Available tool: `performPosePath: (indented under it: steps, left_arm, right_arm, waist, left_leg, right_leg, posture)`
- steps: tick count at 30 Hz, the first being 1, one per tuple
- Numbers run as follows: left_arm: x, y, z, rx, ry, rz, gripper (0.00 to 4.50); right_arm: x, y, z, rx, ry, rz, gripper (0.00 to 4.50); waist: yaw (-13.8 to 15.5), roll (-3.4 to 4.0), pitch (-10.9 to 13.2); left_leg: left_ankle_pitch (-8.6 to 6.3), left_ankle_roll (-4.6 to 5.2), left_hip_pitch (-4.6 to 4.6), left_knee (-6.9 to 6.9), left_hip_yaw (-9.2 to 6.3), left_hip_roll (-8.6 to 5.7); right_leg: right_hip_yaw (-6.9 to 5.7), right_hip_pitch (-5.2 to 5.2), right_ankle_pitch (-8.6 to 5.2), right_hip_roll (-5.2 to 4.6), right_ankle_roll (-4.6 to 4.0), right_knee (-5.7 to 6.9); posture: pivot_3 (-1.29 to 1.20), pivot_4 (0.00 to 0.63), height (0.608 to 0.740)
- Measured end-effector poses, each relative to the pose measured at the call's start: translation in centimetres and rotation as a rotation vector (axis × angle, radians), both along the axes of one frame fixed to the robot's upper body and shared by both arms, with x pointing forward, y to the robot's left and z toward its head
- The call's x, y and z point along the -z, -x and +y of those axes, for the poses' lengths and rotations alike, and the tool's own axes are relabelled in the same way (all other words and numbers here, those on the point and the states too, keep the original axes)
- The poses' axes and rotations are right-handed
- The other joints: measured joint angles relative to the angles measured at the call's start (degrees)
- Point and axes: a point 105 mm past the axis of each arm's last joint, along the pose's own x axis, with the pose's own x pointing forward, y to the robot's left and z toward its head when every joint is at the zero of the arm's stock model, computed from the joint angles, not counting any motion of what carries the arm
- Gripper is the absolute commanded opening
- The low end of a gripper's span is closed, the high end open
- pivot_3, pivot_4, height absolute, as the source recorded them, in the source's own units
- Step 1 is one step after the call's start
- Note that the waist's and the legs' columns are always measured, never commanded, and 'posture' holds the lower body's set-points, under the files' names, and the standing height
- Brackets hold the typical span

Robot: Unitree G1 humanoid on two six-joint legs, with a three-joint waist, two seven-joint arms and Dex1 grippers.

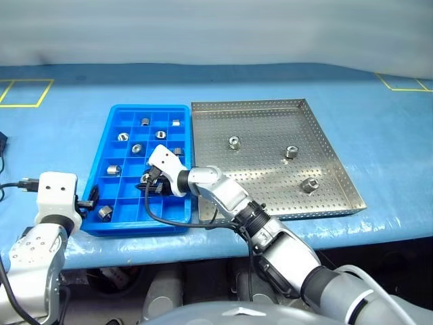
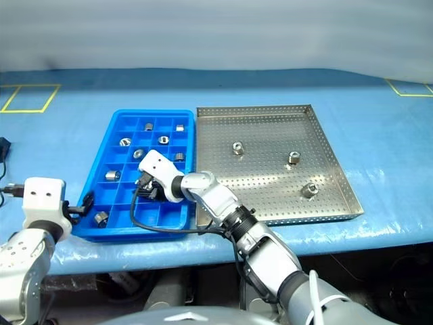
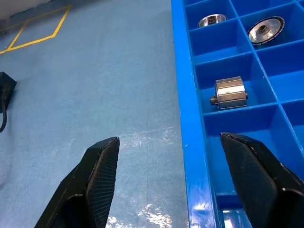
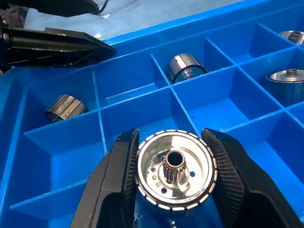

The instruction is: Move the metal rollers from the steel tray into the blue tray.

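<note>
While the right gripper (image 4: 173, 190) clamps a metal roller (image 4: 174, 170) just above the blue tray (image 1: 116, 112), its jaws straddle a compartment wall; released off-centre, the roller could tip onto that divider or fall into a neighbouring cell. At nine o'clock the left gripper (image 3: 180, 178), jaws spread and empty, hangs over the tray's near corner, where a nudge could shift the tray. Farther off, at three o'clock, three metal rollers (image 1: 234, 142) remain on the steel tray (image 1: 338, 176).
</note>
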Motion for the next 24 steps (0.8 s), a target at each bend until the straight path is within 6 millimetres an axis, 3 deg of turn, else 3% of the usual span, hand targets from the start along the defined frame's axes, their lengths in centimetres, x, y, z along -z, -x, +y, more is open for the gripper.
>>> performPosePath:
  steps: [12, 24]
  left_arm:
    - [1.1, 2.3, -0.7, -0.019, 0.063, 0.02, 3.72]
    - [0.9, 2.5, -0.8, -0.031, 0.066, 0.0, 3.72]
  right_arm:
    - [0.1, -0.5, 0.3, -0.034, 0.032, -0.049, 1.74]
    - [0.1, -1.0, 0.3, -0.035, 0.04, -0.057, 1.74]
  waist:
    - [1.26, 0.05, 0.03]
    - [2.47, 0.11, 0.04]
  left_leg:
    - [-0.01, -0.19, 0.0, 0.03, -0.39, 0.15]
    - [-0.04, -0.45, 0.02, 0.0, -0.72, 0.4]
  right_leg:
    - [-0.55, 0.0, -0.14, 0.03, -0.2, -0.02]
    - [-0.89, 0.05, -0.34, 0.36, -0.47, 0.03]
  posture:
    - [0.22, 0.15, 0.74]
    - [0.22, 0.15, 0.74]
